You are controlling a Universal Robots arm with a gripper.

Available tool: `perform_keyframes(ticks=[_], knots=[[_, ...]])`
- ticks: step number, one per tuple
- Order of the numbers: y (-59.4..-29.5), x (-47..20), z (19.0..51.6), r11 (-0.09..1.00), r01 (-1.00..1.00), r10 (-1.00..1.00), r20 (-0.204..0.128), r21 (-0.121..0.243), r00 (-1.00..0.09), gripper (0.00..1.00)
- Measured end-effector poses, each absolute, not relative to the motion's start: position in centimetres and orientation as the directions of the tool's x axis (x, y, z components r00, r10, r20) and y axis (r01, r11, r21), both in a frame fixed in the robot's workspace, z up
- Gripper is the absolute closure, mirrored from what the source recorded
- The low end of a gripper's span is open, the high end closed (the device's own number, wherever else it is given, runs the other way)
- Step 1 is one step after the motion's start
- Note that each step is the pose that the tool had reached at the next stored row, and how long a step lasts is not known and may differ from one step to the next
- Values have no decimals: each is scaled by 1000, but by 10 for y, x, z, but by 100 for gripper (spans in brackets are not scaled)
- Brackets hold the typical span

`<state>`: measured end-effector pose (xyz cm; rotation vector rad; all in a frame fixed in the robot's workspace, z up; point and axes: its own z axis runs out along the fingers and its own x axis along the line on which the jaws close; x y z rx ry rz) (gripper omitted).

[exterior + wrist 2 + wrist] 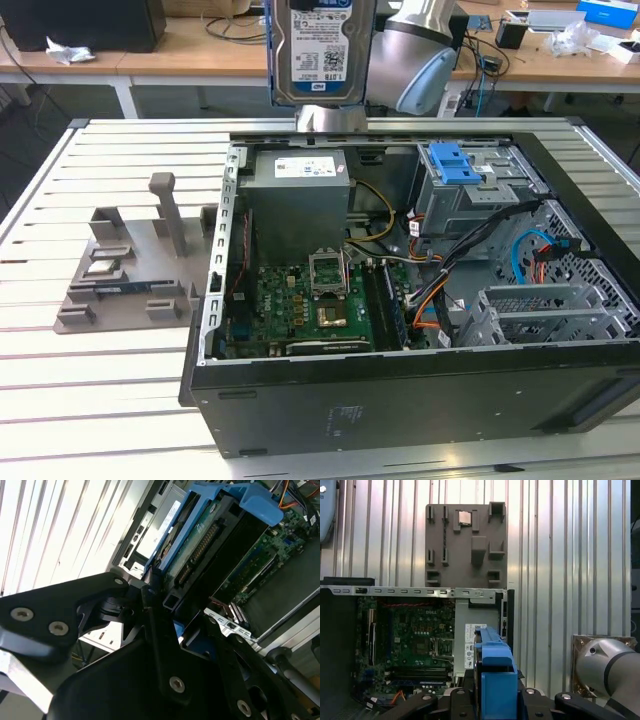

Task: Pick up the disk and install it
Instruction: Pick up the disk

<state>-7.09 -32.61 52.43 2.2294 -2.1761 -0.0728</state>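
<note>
Desk (110, 400): slatted metal top that carries everything here.
Grey holder (125, 275): lies flat on the desk at the exterior view's left, just beside the computer case, with 1 upright post and several pockets.
Computer case (400, 390): lies on its side with the cover off, so the inside is open from above.
Power box (300, 200): large grey block with a white sticker, at the far left corner inside the case.
Main board (310, 300): green, flat on the case floor in front of the power box.
Disk (322, 45): held upright in the air, label facing the exterior camera, above the far edge of the case and over the power box; it touches nothing in the case.
Fingers (156, 630): black, pressed against the disk's flat faces from both sides, so they are pinching the disk.
Drive cage (470, 190): grey metal frame with a blue clip on top, in the far right part of the case, well apart from the disk.
Arm (420, 50): grey and silver, behind the disk.
Progress: I judge that the pick-up is done, since the disk hangs clear of the desk. The install is not yet done, and the disk sits in no bay.
</note>
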Motion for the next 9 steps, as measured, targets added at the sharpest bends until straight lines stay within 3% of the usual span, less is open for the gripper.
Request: perform_keyframes(ticks=[9], knots=[[-333, -62, 524, -24, -998, -1000, -16, 51, 24, 64]])
